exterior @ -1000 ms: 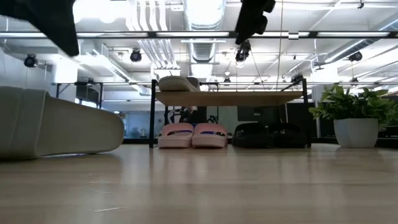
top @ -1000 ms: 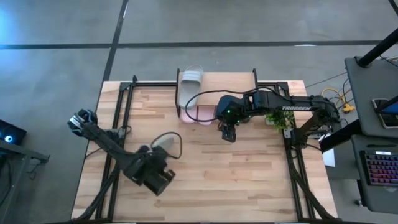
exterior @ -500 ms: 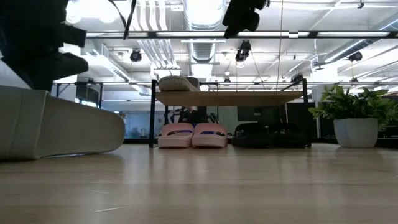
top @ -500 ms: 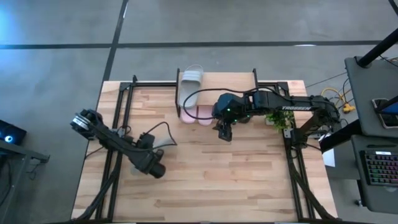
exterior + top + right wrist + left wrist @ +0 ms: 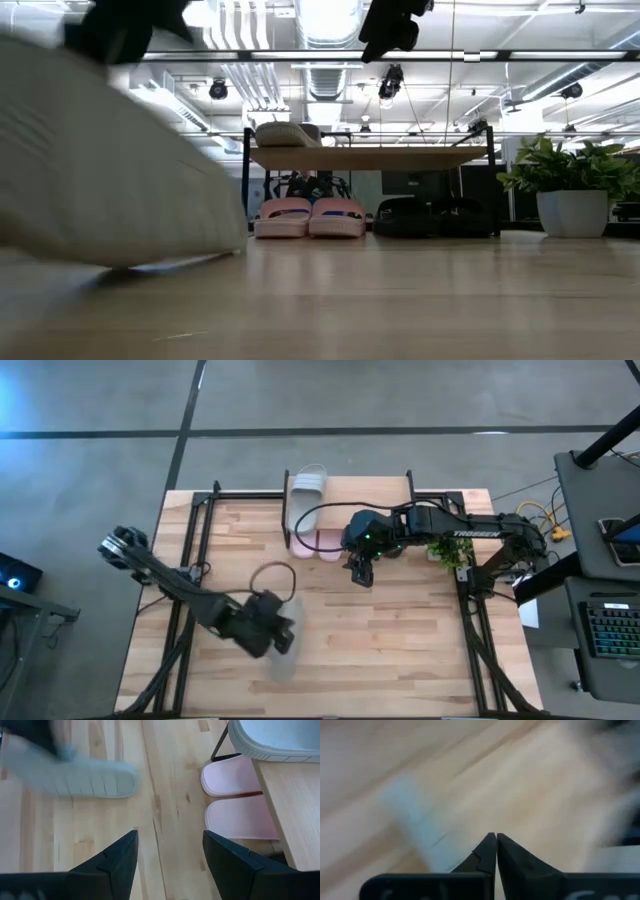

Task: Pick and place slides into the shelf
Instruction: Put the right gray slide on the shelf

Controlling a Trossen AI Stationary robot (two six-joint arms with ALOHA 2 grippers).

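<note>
Under shelf (image 5: pixel 370 157) you find pink pair (image 5: pixel 310 217) and black pair (image 5: pixel 435 217) filling floor; plank top beside grey-green slide (image 5: pixel 306 484) lies bare.

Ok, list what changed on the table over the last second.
The left gripper, shut, swung across the near table, and the grey-green slide slid toward the near edge, blurred. The right gripper crept slightly leftward, open. Pink slides and shelf stayed put.
</note>
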